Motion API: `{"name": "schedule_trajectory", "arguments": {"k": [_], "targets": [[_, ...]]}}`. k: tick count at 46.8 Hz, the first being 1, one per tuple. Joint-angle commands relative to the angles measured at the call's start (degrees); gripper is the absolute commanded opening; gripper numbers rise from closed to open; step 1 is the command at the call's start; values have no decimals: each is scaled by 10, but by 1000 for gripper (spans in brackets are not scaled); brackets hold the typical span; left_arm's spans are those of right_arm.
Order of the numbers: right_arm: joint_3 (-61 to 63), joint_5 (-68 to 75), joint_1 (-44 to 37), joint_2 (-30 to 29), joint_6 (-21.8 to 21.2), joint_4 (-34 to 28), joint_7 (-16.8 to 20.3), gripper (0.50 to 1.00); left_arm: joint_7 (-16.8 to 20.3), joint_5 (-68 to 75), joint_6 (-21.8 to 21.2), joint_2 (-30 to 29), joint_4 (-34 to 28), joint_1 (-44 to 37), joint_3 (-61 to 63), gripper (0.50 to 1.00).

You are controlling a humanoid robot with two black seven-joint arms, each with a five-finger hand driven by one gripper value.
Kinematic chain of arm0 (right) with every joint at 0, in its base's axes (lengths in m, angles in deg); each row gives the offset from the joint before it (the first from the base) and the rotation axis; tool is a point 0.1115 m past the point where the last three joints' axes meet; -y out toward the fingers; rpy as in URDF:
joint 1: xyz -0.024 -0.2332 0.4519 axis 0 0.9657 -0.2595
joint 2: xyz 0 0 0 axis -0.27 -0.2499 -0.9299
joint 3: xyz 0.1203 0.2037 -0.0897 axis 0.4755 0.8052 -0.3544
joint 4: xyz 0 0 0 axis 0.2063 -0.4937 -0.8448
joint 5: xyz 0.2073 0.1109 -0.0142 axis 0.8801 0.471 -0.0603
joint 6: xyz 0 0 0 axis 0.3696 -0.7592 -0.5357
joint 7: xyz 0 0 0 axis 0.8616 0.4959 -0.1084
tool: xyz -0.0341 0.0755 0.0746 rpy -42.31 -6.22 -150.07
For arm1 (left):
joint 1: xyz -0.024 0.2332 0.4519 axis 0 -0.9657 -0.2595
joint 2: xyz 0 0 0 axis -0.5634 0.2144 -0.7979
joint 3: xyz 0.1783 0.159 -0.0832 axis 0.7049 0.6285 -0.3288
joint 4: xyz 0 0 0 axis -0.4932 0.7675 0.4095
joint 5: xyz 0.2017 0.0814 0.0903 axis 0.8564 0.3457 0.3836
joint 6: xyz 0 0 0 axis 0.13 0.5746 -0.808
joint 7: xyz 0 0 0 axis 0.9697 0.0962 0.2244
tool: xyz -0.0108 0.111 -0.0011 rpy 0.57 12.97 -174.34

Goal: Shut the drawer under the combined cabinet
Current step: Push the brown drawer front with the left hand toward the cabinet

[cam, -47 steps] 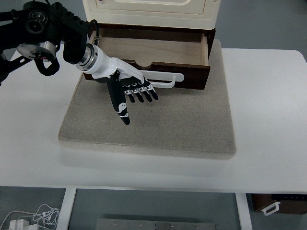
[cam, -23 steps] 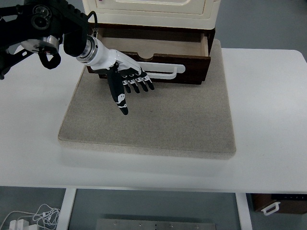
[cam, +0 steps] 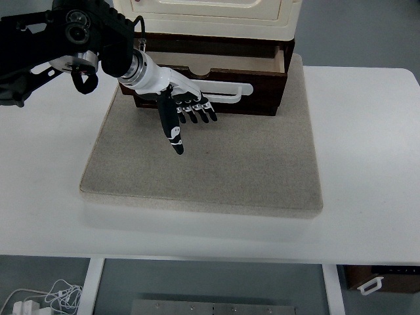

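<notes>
- Dark brown wood forms the drawer (cam: 262,82) under the cream combined cabinet (cam: 210,16); it sits only slightly pulled out, a thin strip of its pale inside showing at the top.
- A white bar handle (cam: 230,94) runs across the drawer front.
- The left hand (cam: 180,108) comes in from the upper left on a black arm (cam: 59,46); its back lies against the drawer front at the handle's left end.
- Its 4 black fingers (cam: 200,113) are stretched out flat and close together, the thumb (cam: 174,131) points down over the mat, and it grips nothing.
- The grey felt mat (cam: 230,164) lies under the cabinet on a white table (cam: 367,164).
- White cables (cam: 39,298) lie on the floor at the lower left.
</notes>
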Motion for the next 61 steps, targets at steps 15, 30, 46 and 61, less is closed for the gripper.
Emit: {"name": "schedule_trajectory", "arguments": {"k": [15,30,46,61], "targets": [[0,0,0,0,1,0,0,952,0,28,0,14,-27,3,-4,996],[0,0,0,0,1,0,0,952,0,47,0,26,-58,2,-24,996],[0,1,0,0,1,0,0,952,0,46,0,28,-79,-2,-25,996],[0,0,0,0,1,0,0,952,0,47,0,28,-97,-4,-27,992]]}}
